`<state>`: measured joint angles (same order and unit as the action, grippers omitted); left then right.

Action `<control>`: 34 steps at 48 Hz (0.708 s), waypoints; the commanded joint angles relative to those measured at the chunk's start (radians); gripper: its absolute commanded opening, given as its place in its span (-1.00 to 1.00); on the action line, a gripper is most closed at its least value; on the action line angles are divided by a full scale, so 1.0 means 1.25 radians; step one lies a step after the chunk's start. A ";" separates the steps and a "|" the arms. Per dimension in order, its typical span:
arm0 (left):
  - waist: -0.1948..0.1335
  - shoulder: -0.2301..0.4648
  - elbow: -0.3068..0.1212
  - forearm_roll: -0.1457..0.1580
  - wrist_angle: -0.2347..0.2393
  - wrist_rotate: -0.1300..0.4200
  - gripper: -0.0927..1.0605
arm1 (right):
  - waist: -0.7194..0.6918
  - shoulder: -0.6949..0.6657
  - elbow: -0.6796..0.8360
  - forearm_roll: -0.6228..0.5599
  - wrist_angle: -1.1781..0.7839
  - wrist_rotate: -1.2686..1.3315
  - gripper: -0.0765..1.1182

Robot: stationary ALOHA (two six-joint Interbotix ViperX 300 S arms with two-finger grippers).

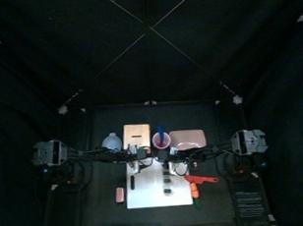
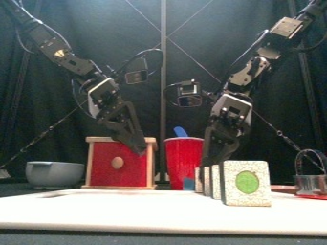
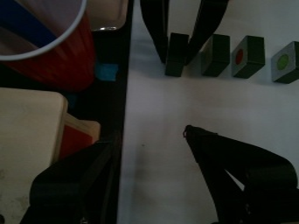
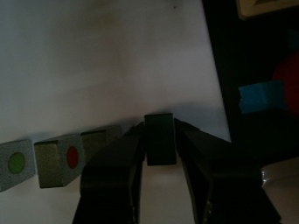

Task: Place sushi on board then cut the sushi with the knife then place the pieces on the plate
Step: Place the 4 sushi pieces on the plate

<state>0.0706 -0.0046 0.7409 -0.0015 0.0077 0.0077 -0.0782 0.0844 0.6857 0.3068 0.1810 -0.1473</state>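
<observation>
The sushi roll stands split into several dark green blocks [image 2: 243,182] in a row on the white board [image 2: 141,212]. My right gripper [image 4: 160,133] is shut on the end block [image 4: 159,140], nearest the red cup; the other blocks [image 4: 65,157] stand beside it. In the front view the right gripper [image 2: 215,158] reaches down onto that end of the row. My left gripper [image 3: 149,144] hangs open over bare board, a little short of the blocks [image 3: 246,56], in front of the wooden box [image 2: 119,163]. The pink tray [image 1: 189,139] lies at the back right.
The red cup [image 2: 185,158] with a blue knife [image 2: 181,132] stands behind the board, next to the box. A blue-grey bowl [image 2: 54,173] sits far left, a metal cutter [image 2: 311,178] far right. A red knife [image 1: 203,180] lies by the board's right edge.
</observation>
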 commanded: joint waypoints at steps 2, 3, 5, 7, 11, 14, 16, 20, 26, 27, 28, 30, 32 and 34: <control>-0.007 -0.002 -0.021 0.000 -0.006 0.000 0.79 | -0.002 -0.042 -0.010 0.004 -0.001 0.001 0.10; -0.007 -0.001 -0.021 0.000 -0.006 0.000 0.79 | -0.002 -0.047 -0.009 0.005 0.000 0.001 0.10; -0.007 0.000 -0.021 0.000 -0.006 0.000 0.79 | -0.004 -0.058 -0.004 0.005 0.005 0.001 0.10; -0.007 -0.001 -0.021 0.000 -0.006 -0.001 0.79 | -0.004 -0.070 0.001 0.006 0.015 0.001 0.10; -0.007 0.000 -0.021 0.000 -0.006 -0.001 0.79 | -0.005 -0.103 0.010 0.006 0.044 0.001 0.10; -0.007 0.001 -0.021 0.000 -0.006 -0.001 0.79 | -0.015 -0.131 0.020 0.006 0.067 0.002 0.10; -0.007 0.001 -0.021 0.000 -0.007 0.000 0.79 | -0.026 -0.150 0.027 0.006 0.083 0.002 0.10; -0.007 0.001 -0.020 -0.001 -0.006 -0.001 0.79 | -0.049 -0.188 0.045 0.006 0.113 0.002 0.10; -0.007 0.002 -0.018 -0.010 -0.007 0.000 0.79 | -0.092 -0.233 0.072 0.000 0.145 0.002 0.10; -0.007 0.002 -0.018 -0.012 -0.007 0.000 0.79 | -0.102 -0.239 0.077 -0.001 0.148 0.002 0.10; -0.007 0.004 -0.018 -0.013 -0.007 0.000 0.79 | -0.110 -0.245 0.082 -0.002 0.152 0.002 0.10; -0.007 0.006 -0.018 -0.016 -0.006 0.000 0.79 | -0.130 -0.255 0.092 -0.007 0.155 0.002 0.10; -0.007 0.009 -0.020 -0.016 -0.006 0.000 0.79 | -0.151 -0.264 0.099 -0.013 0.157 0.002 0.10; -0.007 0.010 -0.020 -0.016 -0.006 0.000 0.79 | -0.177 -0.269 0.108 -0.022 0.157 0.002 0.10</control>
<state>0.0629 0.0123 0.7378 -0.0184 0.0077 0.0061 -0.2516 -0.2086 0.8176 0.2930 0.3774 -0.1427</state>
